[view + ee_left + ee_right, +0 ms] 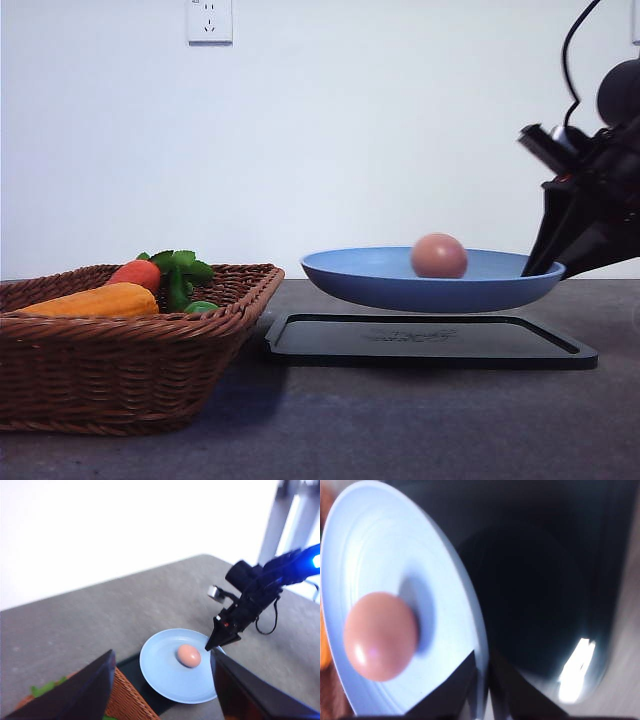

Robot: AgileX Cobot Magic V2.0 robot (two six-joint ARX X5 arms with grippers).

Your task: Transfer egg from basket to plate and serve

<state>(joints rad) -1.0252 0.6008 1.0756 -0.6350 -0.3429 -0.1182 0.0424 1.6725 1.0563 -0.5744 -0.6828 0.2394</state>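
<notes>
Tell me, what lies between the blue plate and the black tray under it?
Nothing: the front view shows the plate lifted above the tray, an open gap between them.

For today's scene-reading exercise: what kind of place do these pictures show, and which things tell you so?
Probably an indoor robot test bench staged as a kitchen serving task: a bare grey table against a plain white wall with a power socket, a wicker basket of vegetables, and a right pincer holding a blue plate.
</notes>
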